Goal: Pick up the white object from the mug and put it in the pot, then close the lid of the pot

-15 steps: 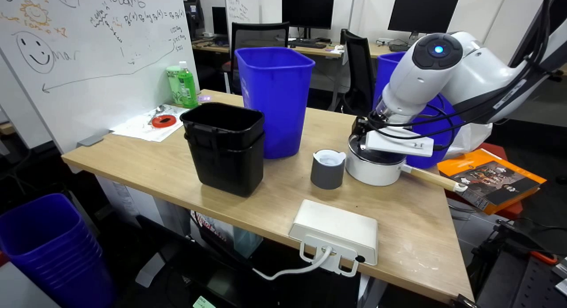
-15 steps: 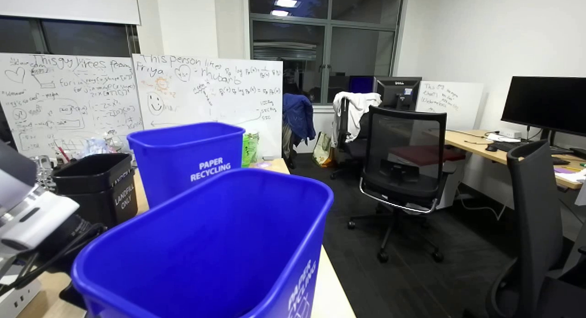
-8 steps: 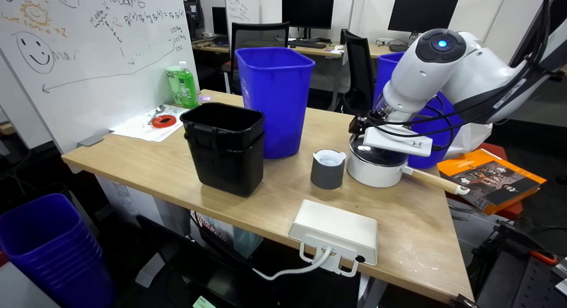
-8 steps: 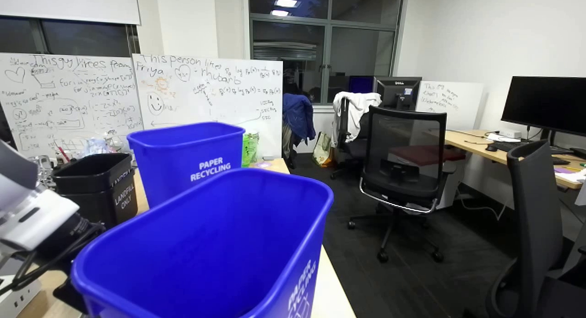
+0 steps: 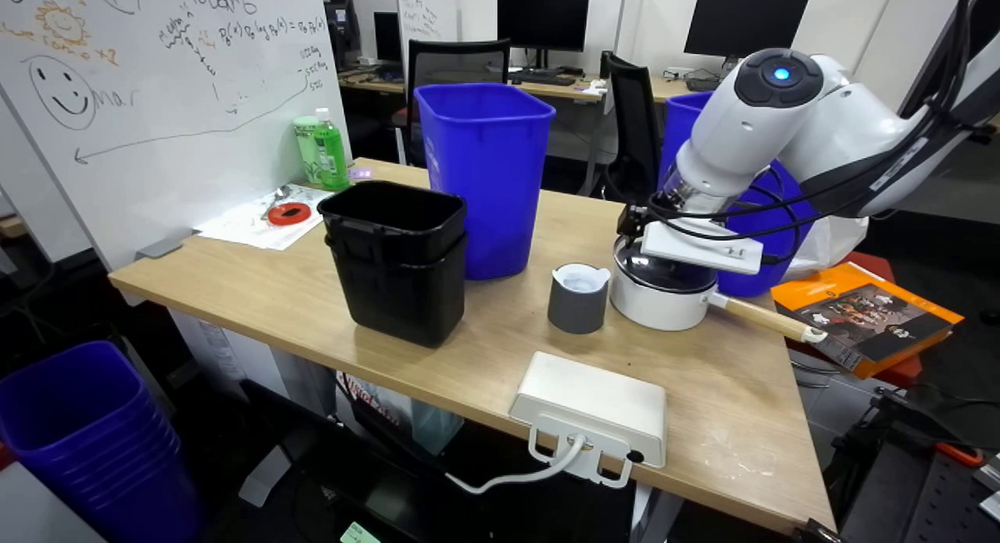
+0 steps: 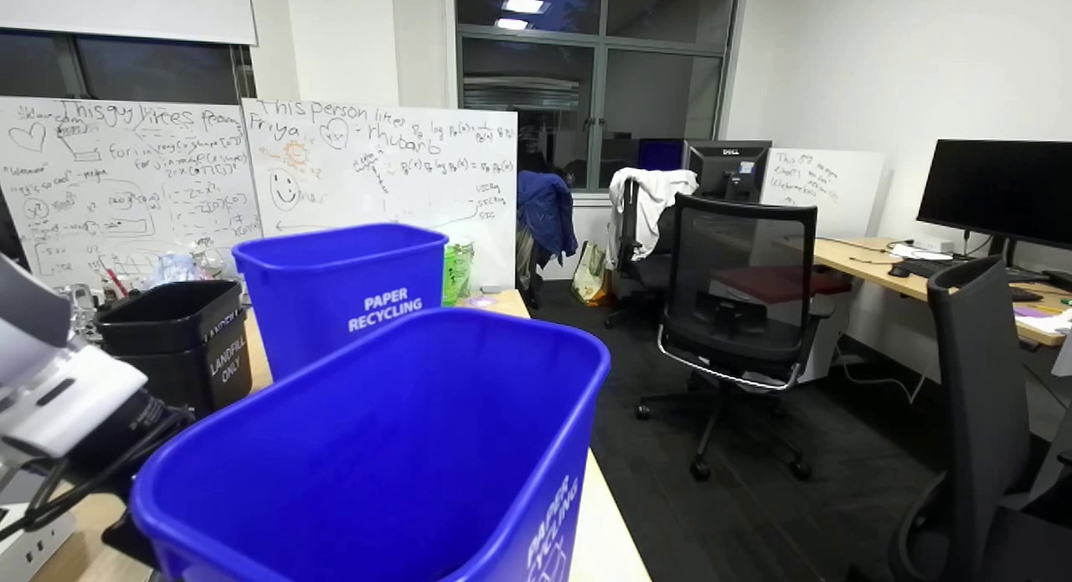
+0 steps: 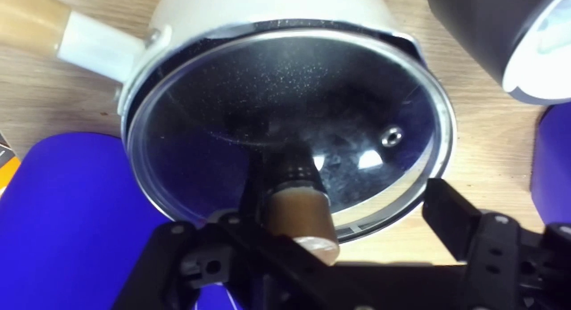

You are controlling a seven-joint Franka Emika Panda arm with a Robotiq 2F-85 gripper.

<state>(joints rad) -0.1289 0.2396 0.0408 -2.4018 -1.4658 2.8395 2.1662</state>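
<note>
Pale wood grain is shown by the table [image 5: 504,332], set before a whiteboard [image 5: 195,164]. Above it, the gripper [image 7: 344,203] is seen with its fingers [image 7: 448,218] spread; the brown knob [image 7: 301,212] of the glass lid [image 7: 285,100] is placed between them, close to the finger on the left of the wrist view and clear of the opposite one; whether the closer finger is touched cannot be told. The lid is seen over the white pot [image 7: 276,4], off-centre, a dark gap being left between the two rims on the side away from the gripper. The pot's wooden handle [image 5: 762,315] is pointed toward an orange book [image 5: 867,309]. Just beside the pot, the dark grey mug [image 5: 576,312] is stood upright; something white [image 5: 580,279] is shown at its mouth, but whether a lining or a separate object cannot be made out. Farther out, a black bin [image 5: 398,293] is set on the side of the mug away from the pot, with a blue bin [image 5: 488,191] just behind it, and a white box [image 5: 590,402] is placed at the table's edge.
</note>
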